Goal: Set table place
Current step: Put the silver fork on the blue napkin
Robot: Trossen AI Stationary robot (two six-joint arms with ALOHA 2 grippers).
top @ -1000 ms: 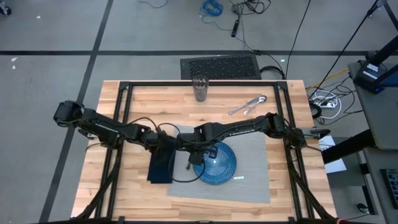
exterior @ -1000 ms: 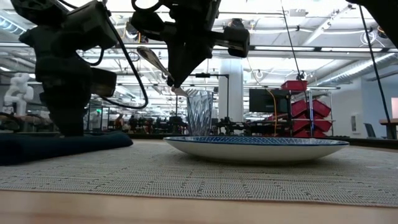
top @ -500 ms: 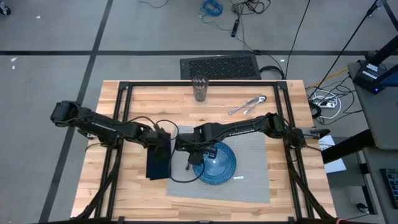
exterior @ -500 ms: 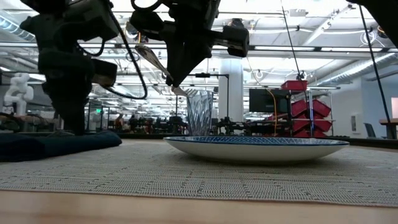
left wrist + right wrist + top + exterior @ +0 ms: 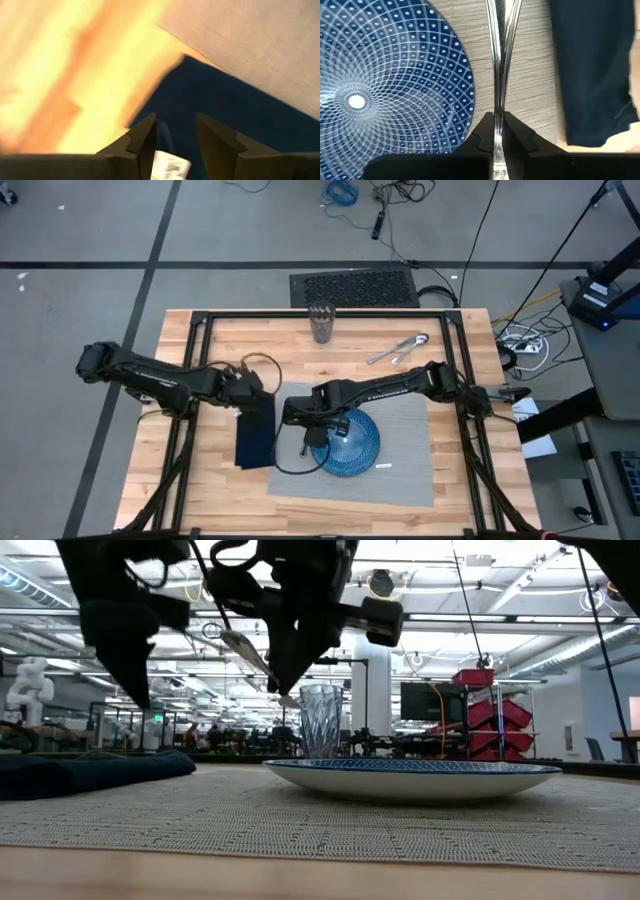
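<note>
A round blue patterned plate [image 5: 350, 443] rests on the grey placemat [image 5: 400, 470] on the wooden table [image 5: 440, 330]. A navy napkin [image 5: 255, 435] lies flat, partly on the mat's left edge. My right gripper [image 5: 308, 423] hangs over the mat between plate and napkin, shut on a silver piece of cutlery [image 5: 496, 75]. My left gripper [image 5: 250, 387] is open above the napkin's far end; in its wrist view a small white label shows between the fingers [image 5: 145, 137]. My right gripper pinches the cutlery's narrow shaft [image 5: 496, 111] between its two fingers, coming steeply from above. The cutlery is lifted clear of the mat and sits tilted, one end [image 5: 232, 633] higher than the fingers and the other [image 5: 290, 698] below them.
A clear ribbed glass [image 5: 322, 323] stands near the table's far edge. Two more silver utensils [image 5: 398, 350] lie at the far right. Black frame rails [image 5: 195, 370] run along the table's sides. Bare wood shows left of the napkin.
My left gripper has risen off the napkin and drawn back toward the table's left and far side, tipping as it went. The napkin stays flat but has shifted slightly toward the left and far side. My right gripper has kept its place with the cutlery.
</note>
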